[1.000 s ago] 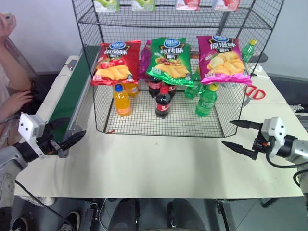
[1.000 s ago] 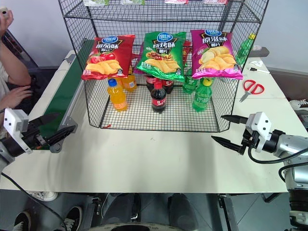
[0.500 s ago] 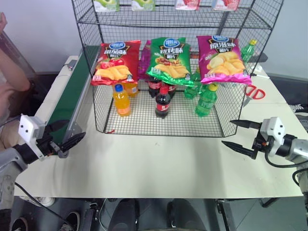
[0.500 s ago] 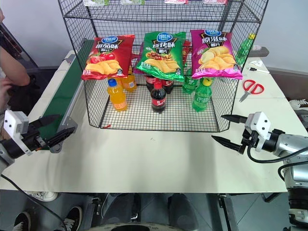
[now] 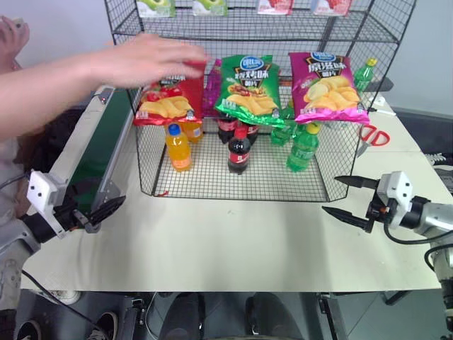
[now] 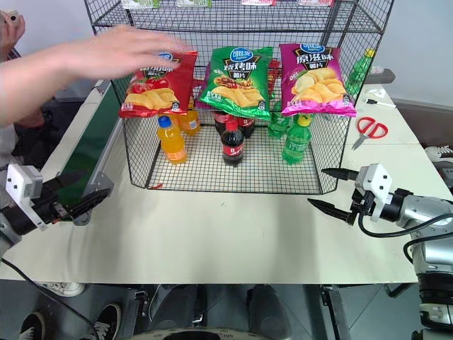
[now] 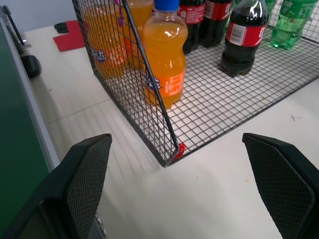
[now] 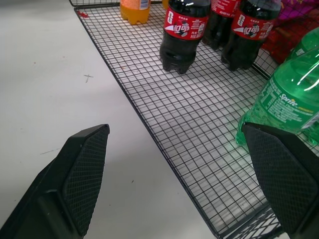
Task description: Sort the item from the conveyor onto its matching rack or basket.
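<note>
The conveyor [image 5: 99,149] runs along the table's left side, and the stretch of its dark green belt that I see carries nothing. A shiny green crisp bag [image 5: 248,88] hangs at the front of the rack [image 5: 269,177], between a red bag [image 5: 166,99] and a magenta-pink bag [image 5: 327,86]. My left gripper [image 5: 107,191] hovers open at the conveyor's near end, facing the rack's left corner [image 7: 174,149]. My right gripper [image 5: 330,194] is open over the table beside the rack's right front corner. Both hold nothing.
A person's arm [image 5: 78,81] reaches from the left over the conveyor, with the hand [image 5: 159,60] at the red bag. Orange soda [image 5: 178,147], cola [image 5: 238,150] and Sprite bottles [image 5: 304,147] stand on the rack's floor. Red scissors [image 5: 375,134] lie at the far right.
The person's arm has swung from the left edge across the conveyor to the red bag on the rack. Both grippers have stayed put and open.
</note>
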Motion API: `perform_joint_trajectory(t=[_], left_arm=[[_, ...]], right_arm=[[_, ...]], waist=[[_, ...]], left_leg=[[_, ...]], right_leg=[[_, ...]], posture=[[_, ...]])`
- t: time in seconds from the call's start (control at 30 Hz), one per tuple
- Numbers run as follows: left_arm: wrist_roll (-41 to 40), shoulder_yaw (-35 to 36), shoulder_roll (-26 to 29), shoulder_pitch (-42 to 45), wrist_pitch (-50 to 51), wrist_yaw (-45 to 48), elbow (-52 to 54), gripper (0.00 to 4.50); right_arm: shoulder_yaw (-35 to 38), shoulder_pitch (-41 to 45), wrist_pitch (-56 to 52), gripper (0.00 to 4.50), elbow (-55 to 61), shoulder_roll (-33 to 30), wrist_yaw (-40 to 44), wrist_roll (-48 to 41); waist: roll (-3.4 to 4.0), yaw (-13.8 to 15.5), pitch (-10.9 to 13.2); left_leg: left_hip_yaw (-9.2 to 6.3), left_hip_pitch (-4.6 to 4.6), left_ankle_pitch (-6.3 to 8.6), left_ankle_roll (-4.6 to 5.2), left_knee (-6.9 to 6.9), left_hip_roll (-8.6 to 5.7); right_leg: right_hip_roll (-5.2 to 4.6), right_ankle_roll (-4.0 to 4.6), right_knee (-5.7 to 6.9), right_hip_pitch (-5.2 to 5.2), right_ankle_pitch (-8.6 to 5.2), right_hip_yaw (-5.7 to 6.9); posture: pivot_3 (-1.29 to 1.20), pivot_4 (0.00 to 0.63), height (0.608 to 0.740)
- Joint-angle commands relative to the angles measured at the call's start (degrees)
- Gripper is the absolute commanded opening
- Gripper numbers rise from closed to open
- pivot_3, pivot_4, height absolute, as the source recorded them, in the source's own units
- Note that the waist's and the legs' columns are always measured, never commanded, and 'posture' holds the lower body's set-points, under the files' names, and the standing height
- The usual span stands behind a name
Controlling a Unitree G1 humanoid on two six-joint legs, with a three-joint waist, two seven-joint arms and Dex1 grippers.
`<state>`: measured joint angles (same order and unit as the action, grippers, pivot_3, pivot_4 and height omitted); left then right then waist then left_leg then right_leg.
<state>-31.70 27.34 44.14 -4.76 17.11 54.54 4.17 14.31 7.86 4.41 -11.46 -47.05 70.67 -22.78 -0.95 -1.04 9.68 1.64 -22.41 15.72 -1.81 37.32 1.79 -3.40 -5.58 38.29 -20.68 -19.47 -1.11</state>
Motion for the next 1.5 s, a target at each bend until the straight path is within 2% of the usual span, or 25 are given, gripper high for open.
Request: perform_joint_trajectory(t=[0.03,0.73,0.93,1.23,1.5], left_arm=[[0.12,0.65,-0.08,0.02,-1.04,-0.22,1.18,4.50],[-0.12,1.16,-0.20,-0.24,-0.94,-0.35,1.39,4.50],[-0.87,1.18,-0.55,-0.22,-0.86,0.12,1.56,4.50],[-0.36,0.39,-0.86,1.79,-1.20,0.13,0.36,4.50],[-1.10,1.28,-0.81,-0.54,-0.45,0.56,1.51,4.50]], right_arm=[[0.62,1.14,1.24,4.43,0.81,0.06,-0.21,-0.45],[-0.94,3.78,1.62,4.43,-0.21,0.73,-0.69,0.23],[-2.34,1.04,-0.82,4.43,4.60,2.57,-1.85,-1.00],[-3.83,3.01,-4.56,4.43,9.25,3.95,-3.96,-1.75],[-4.90,5.34,-7.68,4.43,12.34,4.53,-3.95,-2.62]], waist=[[0.00,0.01,0.00],[0.00,-0.04,0.00],[0.00,0.01,0.00],[0.00,-0.01,0.00],[0.00,-0.10,0.00]], left_leg=[[0.00,0.00,0.00,0.00,0.00,0.00],[0.00,0.00,0.00,0.00,-0.01,0.00],[0.00,0.00,0.00,0.00,-0.03,0.00],[0.00,0.00,0.00,0.00,-0.06,0.00],[0.00,-0.01,0.01,0.00,-0.09,0.00]], right_leg=[[0.00,0.00,0.00,0.00,0.00,0.00],[0.00,0.00,-0.02,0.00,0.00,0.00],[-0.01,0.00,-0.03,0.00,0.00,0.00],[-0.02,0.00,-0.05,0.00,0.00,0.01],[-0.02,0.00,-0.09,-0.01,0.00,0.01]], posture=[[0.00,0.150,0.739],[0.00,0.150,0.739],[0.00,0.150,0.739],[0.00,0.150,0.739],[0.00,0.150,0.739]])
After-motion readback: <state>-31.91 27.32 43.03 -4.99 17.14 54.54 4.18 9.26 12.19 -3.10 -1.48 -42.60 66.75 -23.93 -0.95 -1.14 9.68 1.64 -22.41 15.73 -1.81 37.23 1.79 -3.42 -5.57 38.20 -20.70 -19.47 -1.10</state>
